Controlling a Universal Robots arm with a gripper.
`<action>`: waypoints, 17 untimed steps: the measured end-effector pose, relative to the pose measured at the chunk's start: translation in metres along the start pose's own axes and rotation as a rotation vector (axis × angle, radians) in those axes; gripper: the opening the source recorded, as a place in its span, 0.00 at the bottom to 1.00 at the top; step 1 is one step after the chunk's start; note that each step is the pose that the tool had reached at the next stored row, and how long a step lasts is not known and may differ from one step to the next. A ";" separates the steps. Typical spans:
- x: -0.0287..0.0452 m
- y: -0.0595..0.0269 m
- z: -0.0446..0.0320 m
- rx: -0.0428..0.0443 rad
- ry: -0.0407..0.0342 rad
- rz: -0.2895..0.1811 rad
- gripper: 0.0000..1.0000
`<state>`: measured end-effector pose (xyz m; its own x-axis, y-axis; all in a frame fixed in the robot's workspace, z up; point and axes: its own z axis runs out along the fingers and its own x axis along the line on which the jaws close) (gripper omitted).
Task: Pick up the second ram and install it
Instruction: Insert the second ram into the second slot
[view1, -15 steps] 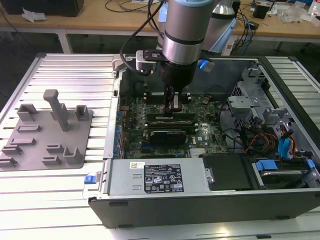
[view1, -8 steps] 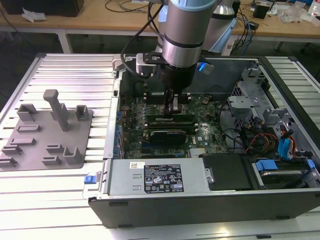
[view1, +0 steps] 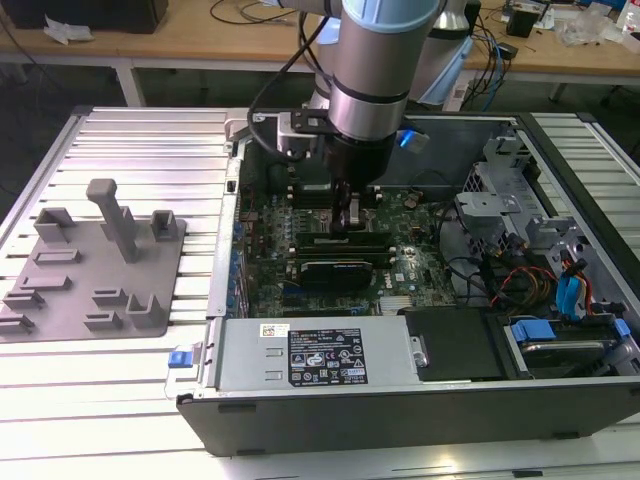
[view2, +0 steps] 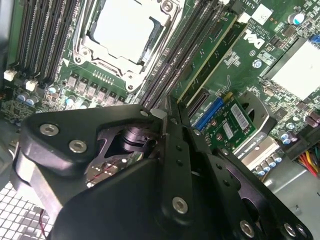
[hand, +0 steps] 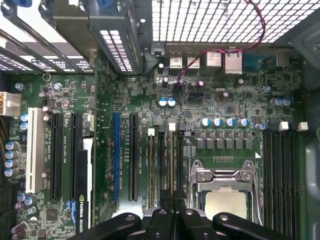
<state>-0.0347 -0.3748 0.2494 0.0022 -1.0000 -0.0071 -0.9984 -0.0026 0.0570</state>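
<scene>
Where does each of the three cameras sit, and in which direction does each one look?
Exterior view: off the arm, above the open computer case, looking down at it; the arm and the end effector show over the motherboard.
Second wrist view: on the wrist, looking along the black end effector at the memory slots and CPU socket.
First wrist view: on the wrist, looking straight down at the motherboard; the end effector's black links show.
Shared: both wrist views show the CPU socket.
</scene>
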 end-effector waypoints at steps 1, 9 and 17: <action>0.0000 -0.0001 0.0011 0.0001 -0.0002 0.000 0.09; -0.0002 -0.0030 0.0069 -0.0001 -0.0011 0.000 0.09; -0.0004 -0.0033 0.0109 0.0001 -0.0098 0.009 0.09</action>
<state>-0.0321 -0.3743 0.2383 -0.0076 -0.9998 -0.0163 -0.9984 0.0066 0.0570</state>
